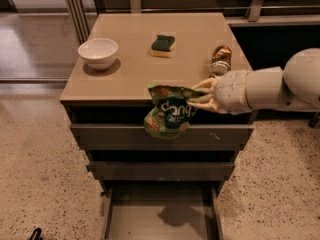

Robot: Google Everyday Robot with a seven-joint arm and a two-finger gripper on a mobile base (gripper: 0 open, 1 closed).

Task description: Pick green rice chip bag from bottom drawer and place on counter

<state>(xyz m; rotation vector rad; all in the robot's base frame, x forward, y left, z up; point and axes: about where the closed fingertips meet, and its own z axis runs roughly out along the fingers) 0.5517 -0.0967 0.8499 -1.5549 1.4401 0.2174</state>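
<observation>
The green rice chip bag (167, 113) hangs in the air in front of the counter's front edge, level with the top drawer. My gripper (196, 96) comes in from the right and is shut on the bag's upper right edge. The bottom drawer (160, 216) stands pulled out below, with a flat grey floor and only the bag's shadow in it. The counter (135, 69) is the glossy tan top just behind the bag.
On the counter stand a white bowl (98, 52) at the left, a green-and-yellow sponge (163, 45) at the back middle, and a brown jar or can lying (220, 58) at the right. My white arm (270, 86) spans the right side.
</observation>
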